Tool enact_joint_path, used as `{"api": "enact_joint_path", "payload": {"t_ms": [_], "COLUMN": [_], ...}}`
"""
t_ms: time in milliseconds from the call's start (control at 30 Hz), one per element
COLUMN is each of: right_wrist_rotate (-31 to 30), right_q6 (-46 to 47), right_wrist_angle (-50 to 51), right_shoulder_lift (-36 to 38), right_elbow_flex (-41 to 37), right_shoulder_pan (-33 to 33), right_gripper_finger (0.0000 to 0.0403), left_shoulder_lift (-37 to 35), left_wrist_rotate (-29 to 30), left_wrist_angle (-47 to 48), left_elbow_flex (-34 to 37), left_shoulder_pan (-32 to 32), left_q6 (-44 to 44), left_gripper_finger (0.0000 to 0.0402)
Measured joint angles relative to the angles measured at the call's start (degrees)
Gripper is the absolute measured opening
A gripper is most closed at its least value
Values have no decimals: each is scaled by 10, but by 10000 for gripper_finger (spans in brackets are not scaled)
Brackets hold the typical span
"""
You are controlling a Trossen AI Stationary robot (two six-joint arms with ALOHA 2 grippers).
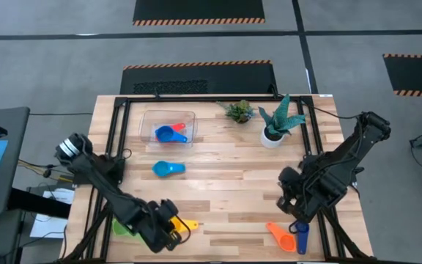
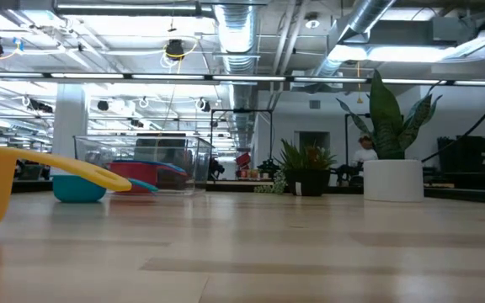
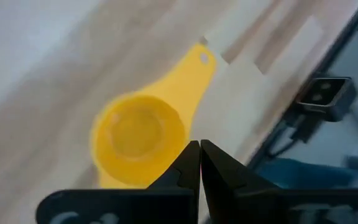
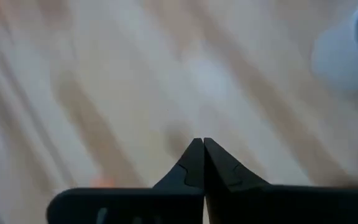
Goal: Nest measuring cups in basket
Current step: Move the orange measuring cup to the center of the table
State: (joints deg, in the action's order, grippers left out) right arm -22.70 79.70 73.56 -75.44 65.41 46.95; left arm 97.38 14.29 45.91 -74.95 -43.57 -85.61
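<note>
Measuring cups lie scattered: I see a blue one (image 1: 168, 134) over a red one (image 1: 179, 127) in the clear basket (image 1: 149, 117), a light blue cup (image 1: 167, 169) just in front of it on the desk (image 1: 226, 191). My left claw (image 1: 173, 233) hangs closed, empty, beside the yellow cup (image 3: 143, 135). My right claw (image 1: 288, 207) is closed too, near the orange cup (image 1: 279, 235) and dark blue cup (image 1: 302, 236).

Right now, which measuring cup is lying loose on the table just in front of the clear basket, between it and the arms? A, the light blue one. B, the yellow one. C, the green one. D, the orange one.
A: in the high view the light blue cup lies alone on the wood just outside the basket; the yellow cup sits far off beside the left gripper.
</note>
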Motion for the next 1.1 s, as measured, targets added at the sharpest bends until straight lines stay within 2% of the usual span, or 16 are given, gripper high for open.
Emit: {"api": "enact_joint_path", "payload": {"t_ms": [67,133,233,333,533,800,933,1100], "right_wrist_rotate": [116,175,190,216,290,274,282,284], "right_q6": [-5,-7,2,-9,-31,-38,-50,-52], "right_wrist_angle": [13,15,3,-56,-208,-332,-315,-292], "right_shoulder_lift": [-2,-17,-51,-105,-192,-253,-288,-271], "right_elbow_flex": [0,0,0,-1,0,26,25,25], "right_shoulder_pan": [9,20,46,67,99,106,102,97], "right_gripper_finger": [6,7,5,5,4,3,3,3], "left_shoulder_lift": [16,20,20,20,19,19,19,19], "left_wrist_rotate": [18,43,85,115,115,115,121,116], "left_wrist_angle": [62,120,183,248,276,278,279,280], "left_elbow_flex": [-46,-81,-121,-154,-175,-175,-175,-175], "left_shoulder_pan": [4,7,13,17,35,54,55,55], "left_q6": [21,34,43,42,49,80,85,85], "left_gripper_finger": [0,0,0,0,0,0,0,0]}}
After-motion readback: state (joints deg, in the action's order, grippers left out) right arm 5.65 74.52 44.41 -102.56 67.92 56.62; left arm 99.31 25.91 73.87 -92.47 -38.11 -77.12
